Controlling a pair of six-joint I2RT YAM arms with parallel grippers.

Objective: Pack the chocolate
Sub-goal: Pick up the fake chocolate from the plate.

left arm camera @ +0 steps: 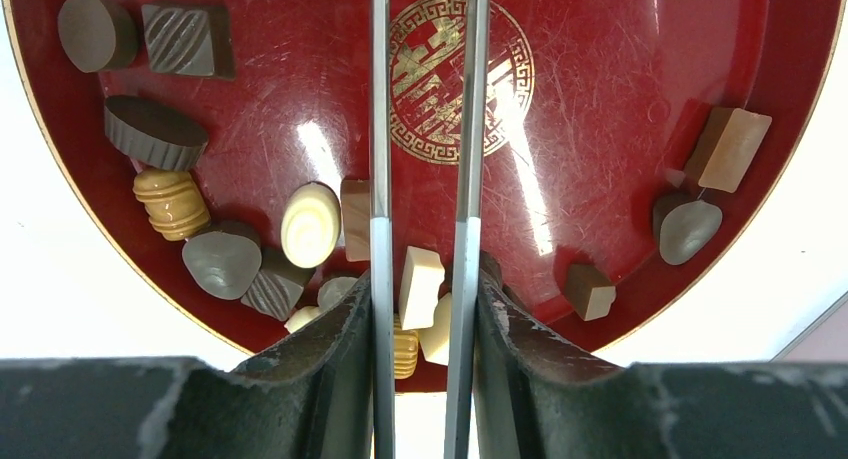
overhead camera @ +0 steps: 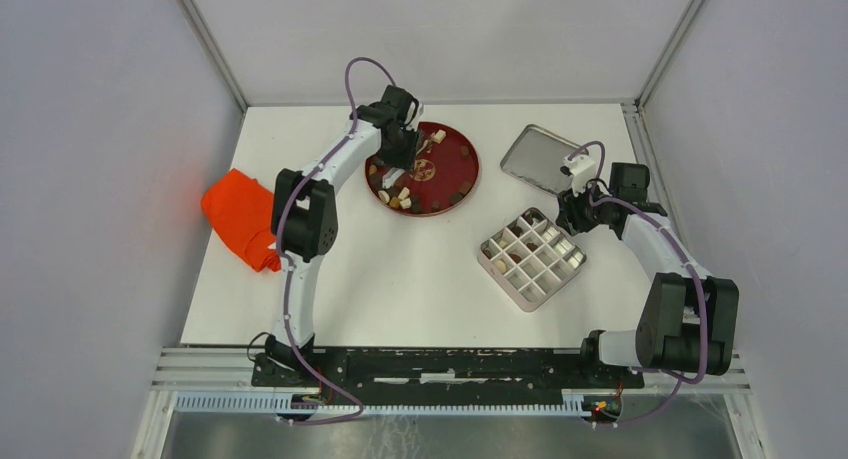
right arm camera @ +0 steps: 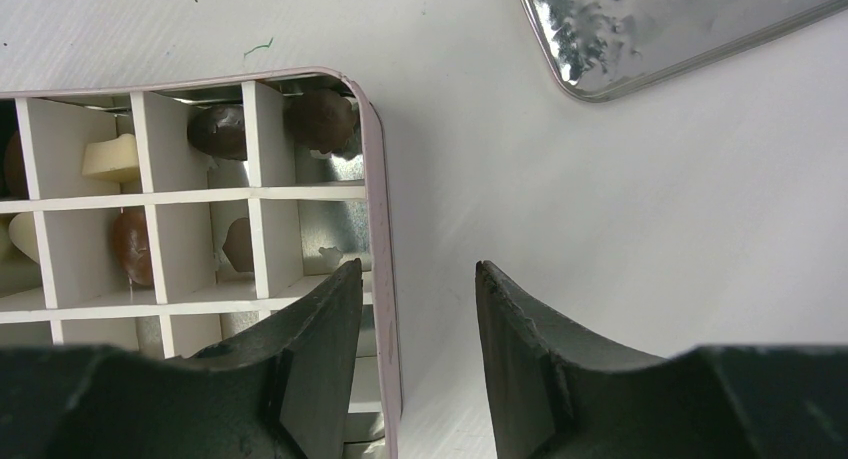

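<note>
L gripper [left arm camera: 423, 284] clamped on metal tweezers [left arm camera: 380, 129]. Blades run fwd over red plate [left arm camera: 620, 99], slightly apart; tips out of frame. Most chocolate [left arm camera: 310, 224] sits on the plate: dark, tan and cream pcs bunched by one rim (a few across at the opp rim). Some pcs lie in cells of divider box [right arm camera: 375, 199]. R gripper [right arm camera: 418, 279] open, empty, at box's edge, one finger over box, other over table [right arm camera: 600, 229]. Tin lid [right arm camera: 660, 19] lies apart.
</note>
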